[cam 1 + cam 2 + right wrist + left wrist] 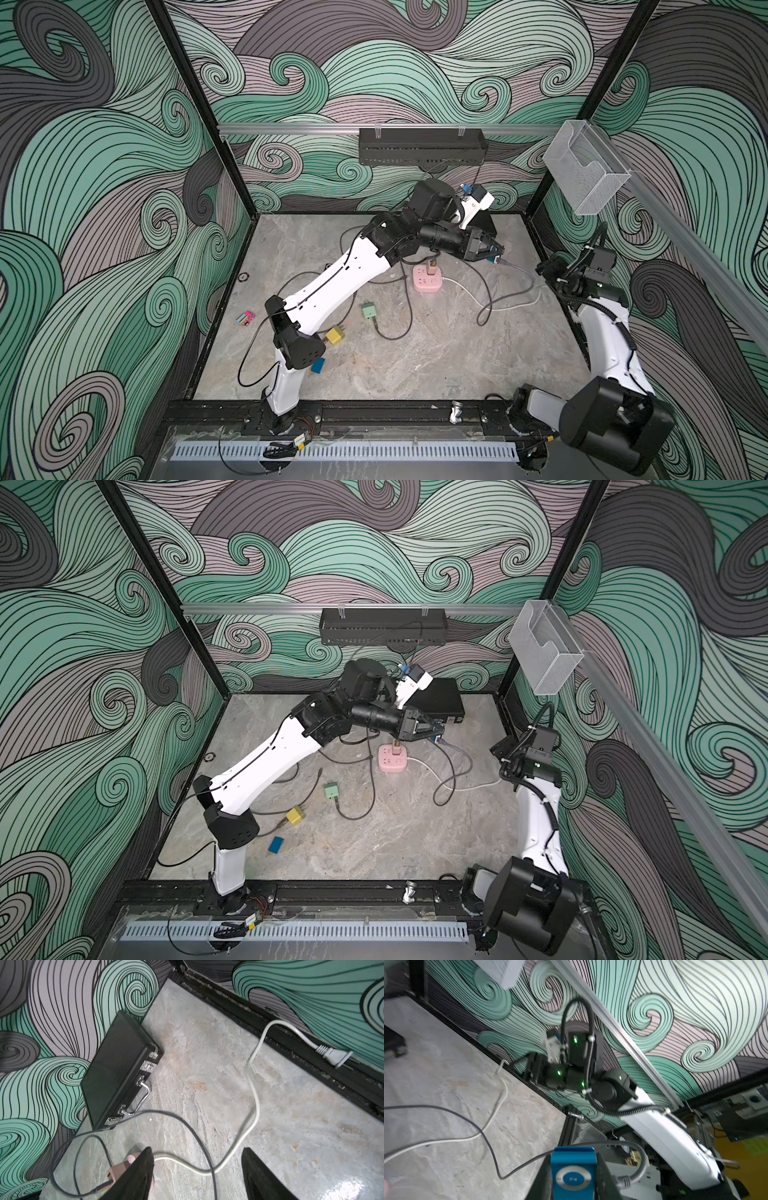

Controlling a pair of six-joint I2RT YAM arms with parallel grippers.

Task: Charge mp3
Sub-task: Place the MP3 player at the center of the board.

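**Mp3 gripped in left claw; right claw wide and empty**

The left claw [495,252] is closed narrowly on the blue mp3 [573,1167], which is clamped by its sides between the two fingers [604,1176]. In both top views this grip is seen right of centre, over the table [415,365] and just right of the pink strip [427,281]. A grey cable [623,1142] is curved round to a connector just beside the mp3; whether it is seated cannot be told. A brown adapter [432,271] is plugged into the strip.

The right claw [197,1149] is held wide, with nothing between its fingers. A white cord [255,1093] is run from the strip to a loose plug [334,1056]. A black case [116,1070] is set by the back wall. A green charger [368,311] and a yellow charger [335,336] are seen left of centre.
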